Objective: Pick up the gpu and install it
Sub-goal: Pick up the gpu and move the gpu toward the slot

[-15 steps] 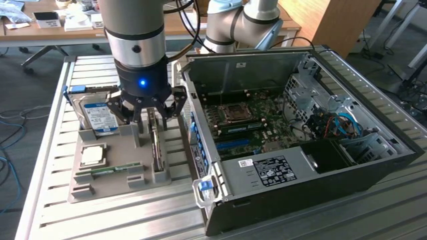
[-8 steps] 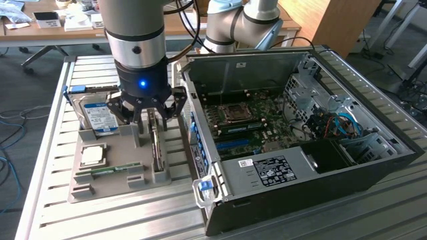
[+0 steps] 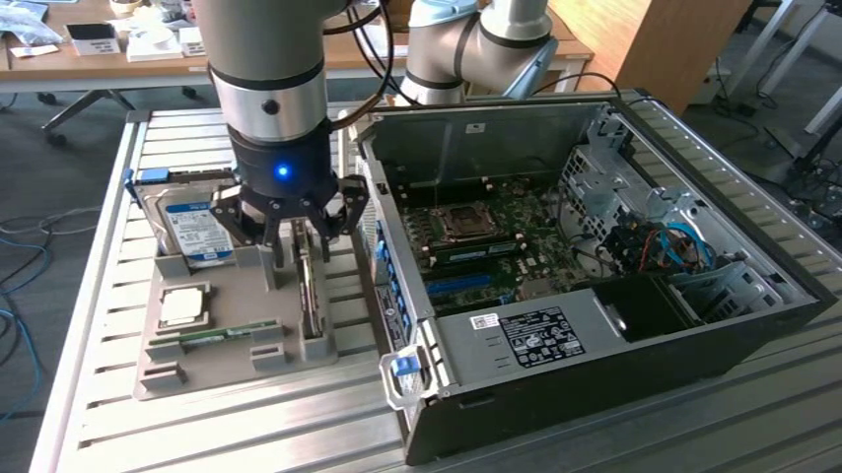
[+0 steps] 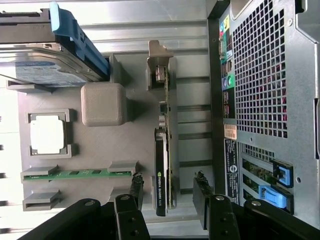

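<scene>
gpu upright in tray, jaws astride

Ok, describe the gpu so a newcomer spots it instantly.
Beside the open computer case, on the exterior view's left, lies a grey tray. The gpu stands on edge in its slot nearest the case: thin and dark, unlike the blue-labelled hard drive or green memory stick.

Exterior view looks down slantwise over the counter; wrist view faces straight down, close; both share the tray and case.
</scene>
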